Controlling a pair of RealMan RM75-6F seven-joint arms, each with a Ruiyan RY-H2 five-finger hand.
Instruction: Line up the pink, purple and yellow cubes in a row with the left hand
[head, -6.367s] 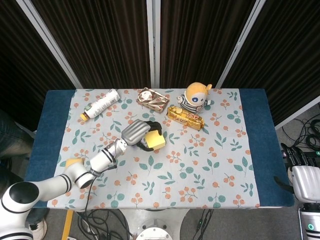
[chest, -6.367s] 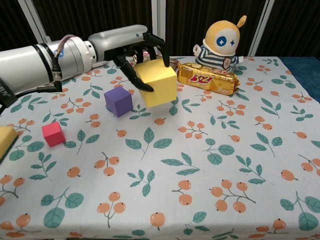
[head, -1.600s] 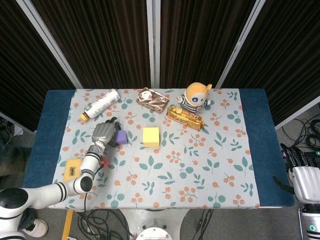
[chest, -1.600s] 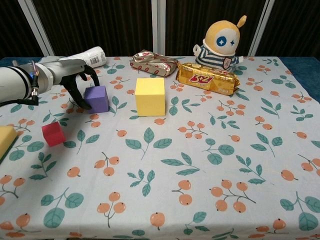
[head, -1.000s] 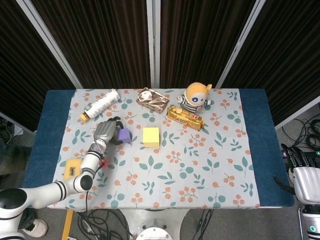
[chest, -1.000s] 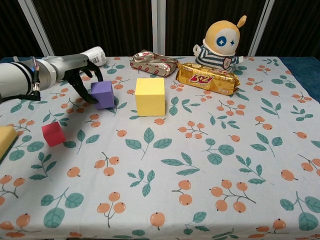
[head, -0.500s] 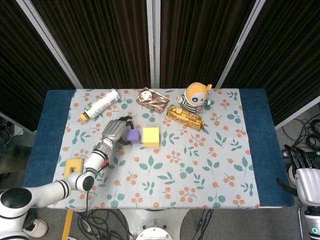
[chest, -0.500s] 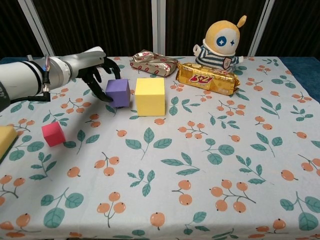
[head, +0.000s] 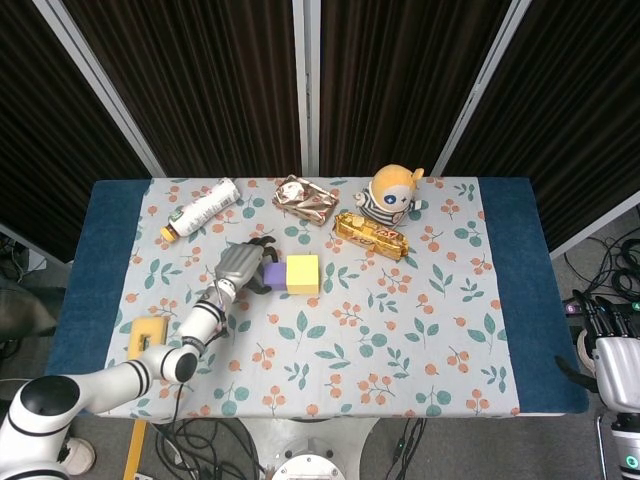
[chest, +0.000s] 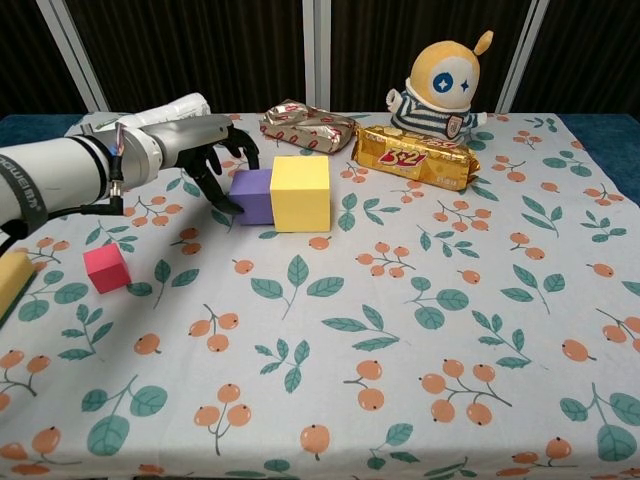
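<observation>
The purple cube sits on the flowered cloth, flush against the left side of the larger yellow cube. My left hand grips the purple cube from its left and far sides, fingers curled around it. Further toward the front left, the pink cube lies on its own; in the head view my left arm hides it. My right hand hangs off the table's front right corner, holding nothing.
Along the back stand a lying bottle, a foil packet, a gold snack packet and a plush toy. A yellow sponge lies at the left front edge.
My left hand moved the purple cube rightward, up against the yellow cube. Before that it set down the yellow cube; the pink cube has not moved.
</observation>
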